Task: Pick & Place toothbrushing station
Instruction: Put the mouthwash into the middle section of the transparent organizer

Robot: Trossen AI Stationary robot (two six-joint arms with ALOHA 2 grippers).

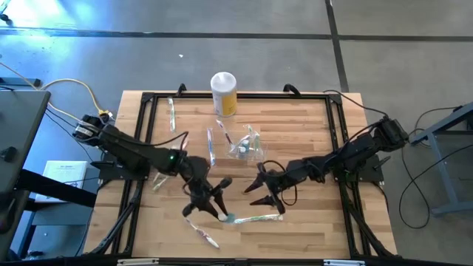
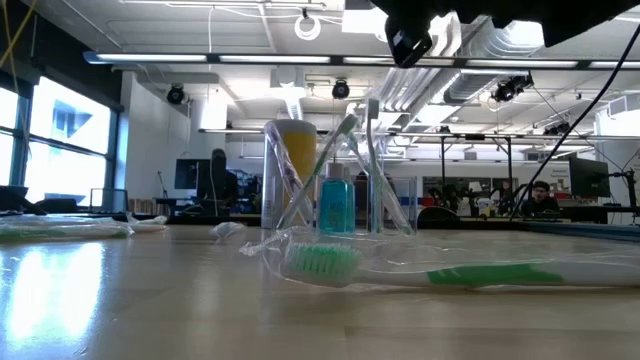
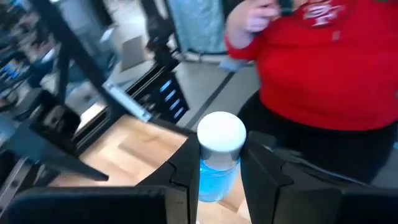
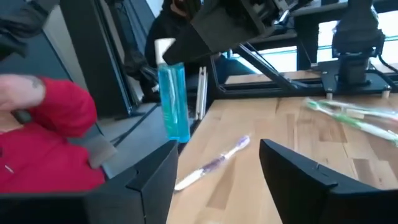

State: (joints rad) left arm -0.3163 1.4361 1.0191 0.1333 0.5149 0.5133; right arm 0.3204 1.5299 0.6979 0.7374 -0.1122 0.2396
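My left gripper (image 1: 214, 208) is shut on a small blue bottle with a white cap (image 3: 219, 168), held above the table's near middle; it also shows in the right wrist view (image 4: 174, 102). My right gripper (image 1: 255, 193) is open and empty just right of it, well above the table. The clear holder (image 1: 248, 144) stands mid-table with green toothbrushes leaning in it (image 2: 335, 190). A wrapped green toothbrush (image 2: 420, 270) lies flat near the front edge. A purple-tinted wrapped toothbrush (image 4: 214, 163) lies on the wood ahead of my right gripper. My left gripper pinches the bottle by its white cap (image 3: 221, 134) between its two fingers. The cap reaches past the fingertips. In the right wrist view the bottle hangs roughly upright, cap up, its base (image 4: 179, 135) clear of the table.
A taller yellow canister with a white top (image 1: 224, 92) stands at the far middle. More wrapped toothbrushes lie at the far left (image 1: 171, 114), beside the holder (image 1: 211, 146) and at the near edge (image 1: 203, 233). A person in red (image 3: 323, 68) stands beyond the table's near edge.
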